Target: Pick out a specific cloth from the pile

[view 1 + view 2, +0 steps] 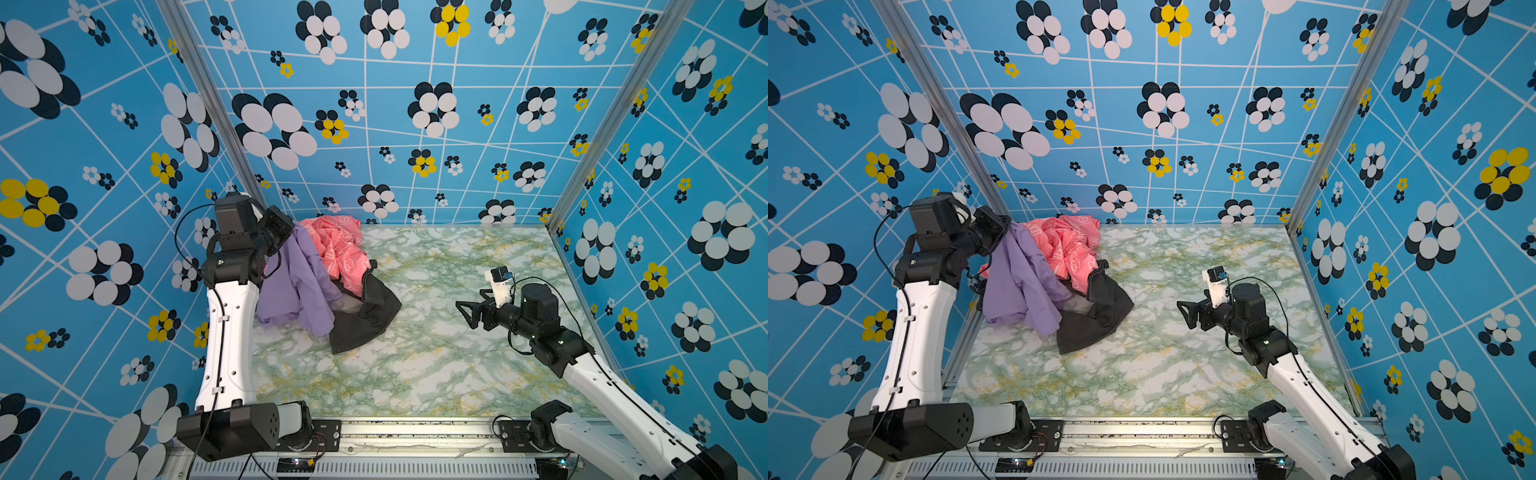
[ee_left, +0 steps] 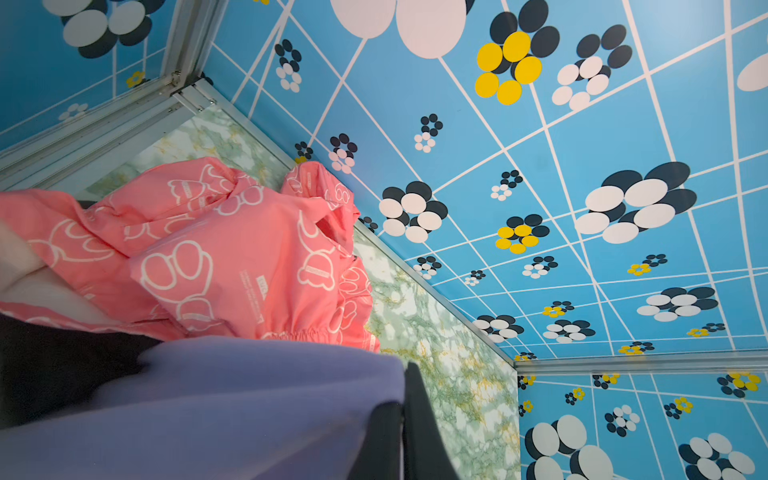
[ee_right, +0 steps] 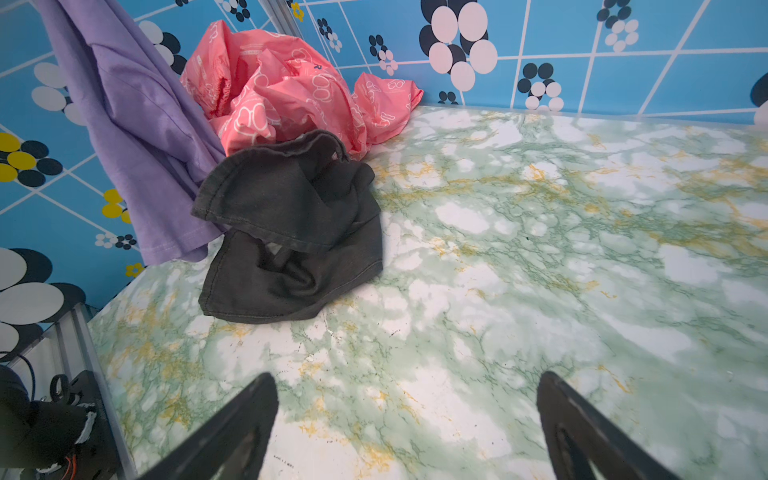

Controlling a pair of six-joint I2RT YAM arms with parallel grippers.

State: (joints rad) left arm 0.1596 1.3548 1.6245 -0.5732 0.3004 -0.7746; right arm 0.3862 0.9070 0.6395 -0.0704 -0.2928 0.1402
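We are gripping the lavender cloth (image 1: pixel 297 286), seemingly light and limp, by a bunched top fold in our clamped left pincer (image 1: pixel 291 232), left of centre; its tail is hanging beside the pile (image 1: pixel 347 259). Our right pincer (image 1: pixel 466 312) is gaping empty.

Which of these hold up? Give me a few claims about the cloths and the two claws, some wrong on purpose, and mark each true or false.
1. The left gripper is shut on the purple cloth. True; the cloth hangs from it.
2. The right gripper clutches the black cloth. False: it is open and empty, over bare table, apart from the cloths.
3. The black cloth lies on the table. True.
4. The pink cloth is plain. False: it has a white outline print.
5. The pile sits mid-table. False: in both top views it is at the table's far left corner.
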